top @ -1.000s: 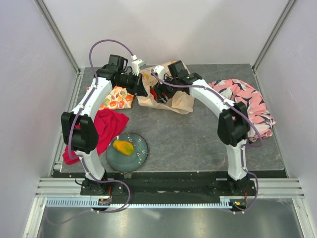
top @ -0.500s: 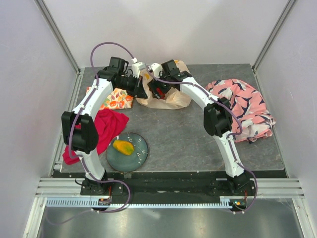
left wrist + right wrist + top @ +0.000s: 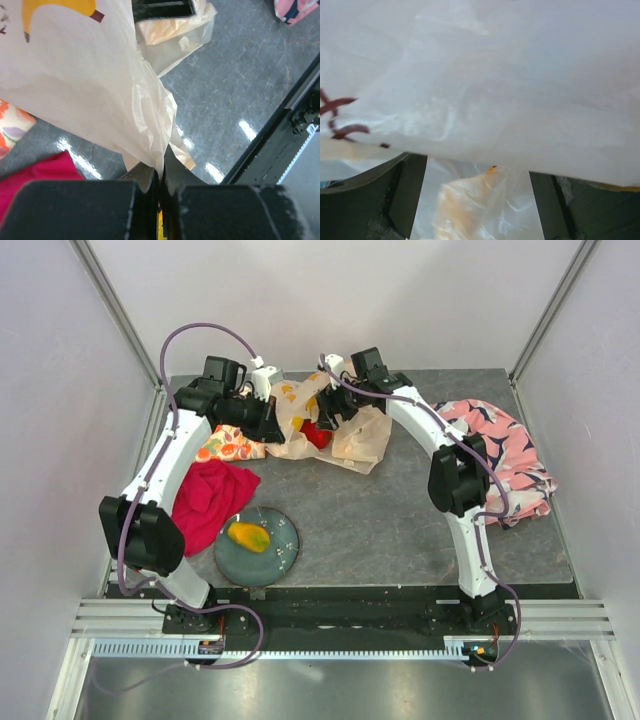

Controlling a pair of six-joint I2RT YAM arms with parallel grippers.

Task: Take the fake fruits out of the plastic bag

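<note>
Left claw (image 3: 159, 181): pinched tight on a fold of the plastic bag (image 3: 85, 85).
Right claw (image 3: 476, 172): jaws spread wide — bag film draped just above them.

In my right wrist view the plastic bag (image 3: 480, 75) is a blur lying over the right claw (image 3: 477, 190), hiding its fingertips. From above, at 12 o'clock on the bench (image 3: 400, 520), a red piece (image 3: 316, 434) sits half-buried in the bag; which fruit, I can't tell.

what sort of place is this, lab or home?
Probably a lab test cell: plain white walls and aluminium frame posts box in a grey table, with a banana-print plastic bag as prop.
</note>
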